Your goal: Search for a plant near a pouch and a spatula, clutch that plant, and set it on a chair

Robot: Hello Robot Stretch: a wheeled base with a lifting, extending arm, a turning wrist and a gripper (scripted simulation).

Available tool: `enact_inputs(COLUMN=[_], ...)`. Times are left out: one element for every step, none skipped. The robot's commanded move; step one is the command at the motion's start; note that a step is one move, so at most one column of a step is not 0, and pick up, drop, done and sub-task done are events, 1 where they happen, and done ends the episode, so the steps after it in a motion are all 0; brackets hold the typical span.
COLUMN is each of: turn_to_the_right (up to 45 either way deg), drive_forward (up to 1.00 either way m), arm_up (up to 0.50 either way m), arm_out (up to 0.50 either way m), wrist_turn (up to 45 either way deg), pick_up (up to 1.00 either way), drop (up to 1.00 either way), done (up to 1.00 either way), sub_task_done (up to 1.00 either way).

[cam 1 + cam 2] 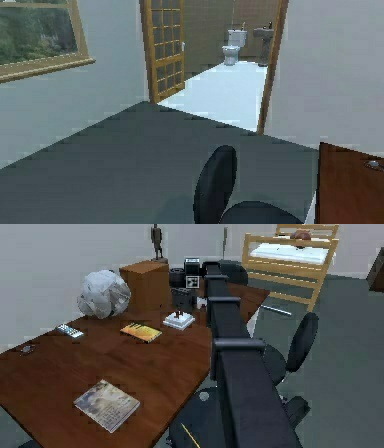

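Gripper point(180, 279) at 12 o'clock; finger state, load: cannot tell. White-based item point(179, 320) at its 6 o'clock, possibly the plant: likely light, fragile; grasp base.

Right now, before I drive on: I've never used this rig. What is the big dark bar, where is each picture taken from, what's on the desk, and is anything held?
You are steering a wheeled robot with one reaching arm. The forward view looks ahead from the robot: a black office chair, then an open wooden door to a bathroom with a toilet. The arm side view looks out sideways from the body. The dark bar is the arm, stretched over a wooden desk; the gripper is at its far end. On the desk lie a magazine, an orange book, a white-grey lump, a wooden box and a small white thing near the gripper. Whether the gripper holds anything cannot be told.
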Motion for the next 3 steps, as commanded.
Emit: enact_inputs(turn_to_the_right=[0.0,0.0,0.0], drive_forward=[0.0,0.0,0.0], arm_up=[0.0,0.0,0.0], arm_out=[0.0,-0.1,0.0], wrist_turn=[0.0,0.0,0.0], pick_up=[0.0,0.0,0.0], drop=[1.0,0.0,0.0], done=[0.0,0.0,1.0], sub_task_done=[0.0,0.0,0.0])
